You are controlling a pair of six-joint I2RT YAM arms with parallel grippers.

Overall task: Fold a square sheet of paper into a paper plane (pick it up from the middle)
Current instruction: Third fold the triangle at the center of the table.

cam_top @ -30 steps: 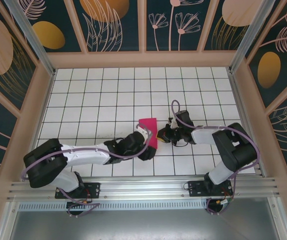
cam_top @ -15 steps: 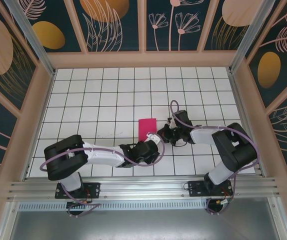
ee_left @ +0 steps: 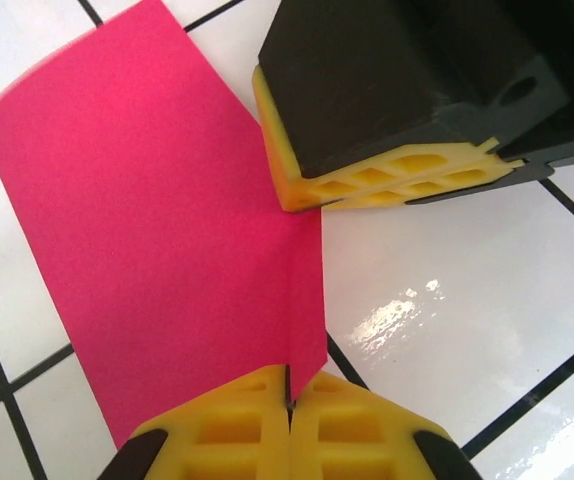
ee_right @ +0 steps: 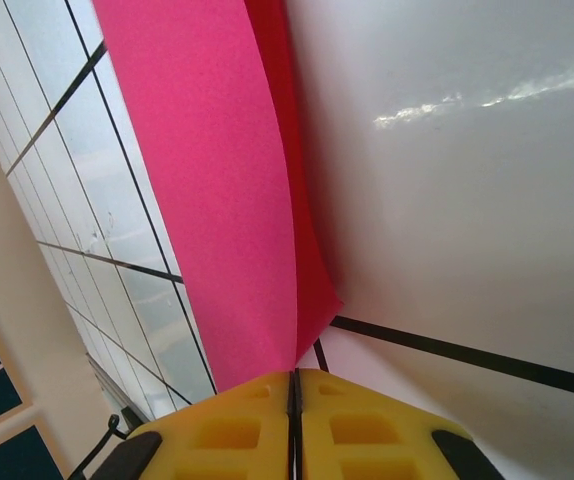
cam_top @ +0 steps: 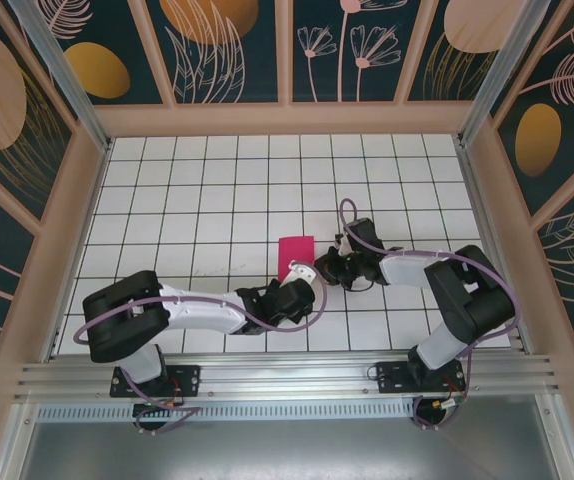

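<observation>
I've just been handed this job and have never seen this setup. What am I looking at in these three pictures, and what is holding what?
These are two robot arms bolted at the near edge of a white tiled table. The overhead picture looks down from behind them, with the left arm on the left and the right arm on the right. The other two pictures come from a camera on each wrist, with that arm's own yellow fingers at the bottom. Between the arms is the pink sheet of paper, folded to a narrow rectangle. Both arms' jaws are shut, pinching its edge close together.
</observation>
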